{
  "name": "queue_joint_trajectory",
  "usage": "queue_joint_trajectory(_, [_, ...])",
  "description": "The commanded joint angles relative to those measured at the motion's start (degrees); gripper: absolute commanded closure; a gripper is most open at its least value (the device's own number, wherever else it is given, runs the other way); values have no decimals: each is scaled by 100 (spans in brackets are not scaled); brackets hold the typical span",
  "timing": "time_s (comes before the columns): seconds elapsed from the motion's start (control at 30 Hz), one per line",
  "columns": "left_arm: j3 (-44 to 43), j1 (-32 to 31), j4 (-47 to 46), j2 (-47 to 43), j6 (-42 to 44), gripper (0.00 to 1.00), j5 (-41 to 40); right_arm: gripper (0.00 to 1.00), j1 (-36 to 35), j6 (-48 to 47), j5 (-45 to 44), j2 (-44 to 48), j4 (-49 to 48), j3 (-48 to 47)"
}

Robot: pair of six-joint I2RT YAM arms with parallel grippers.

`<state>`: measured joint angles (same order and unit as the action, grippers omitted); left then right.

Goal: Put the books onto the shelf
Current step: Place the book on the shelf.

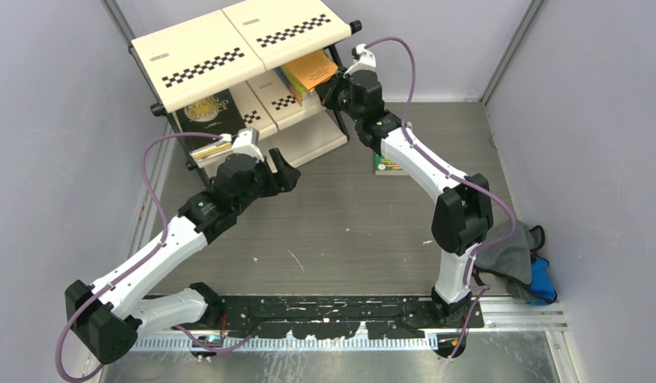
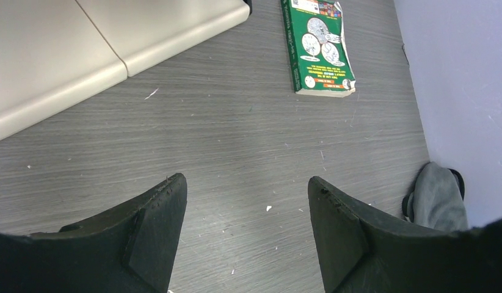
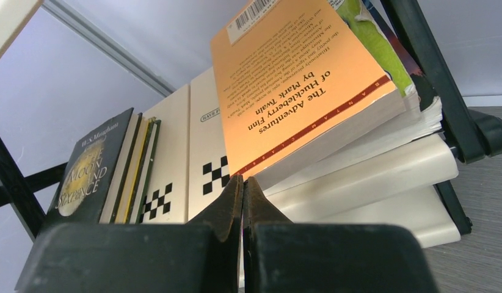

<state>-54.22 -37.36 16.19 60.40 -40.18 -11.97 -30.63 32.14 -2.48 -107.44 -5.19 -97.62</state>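
The left gripper [image 2: 247,226] is held spread above the table [image 2: 236,140], and a green book [image 2: 319,49] is seen lying flat beyond it. Farther back, the right gripper [image 3: 242,186] is pressed together, empty, just under the orange book [image 3: 297,79] stacked on the middle tier of the shelf [image 1: 229,56].

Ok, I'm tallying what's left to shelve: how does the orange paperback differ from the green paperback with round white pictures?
The orange paperback rests tilted on other books in the cream checkered shelf; the green paperback lies flat on the grey table, off the shelf. The orange cover shows black text, the green one round pictures. Both are softcovers.
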Motion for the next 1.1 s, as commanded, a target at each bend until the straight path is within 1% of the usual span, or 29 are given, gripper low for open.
queue_joint_trajectory(0.0, [-279,24,-104,-3,116,27,-69,99,2,97,-47,3,-430,-17])
queue_joint_trajectory(0.63, [-208,24,-143,48,98,27,-60,99,22,160,-7,-70,-507,86])
queue_joint_trajectory(1.07, [-169,20,-134,-9,168,27,-82,99,19,275,55,-333,-492,-160])
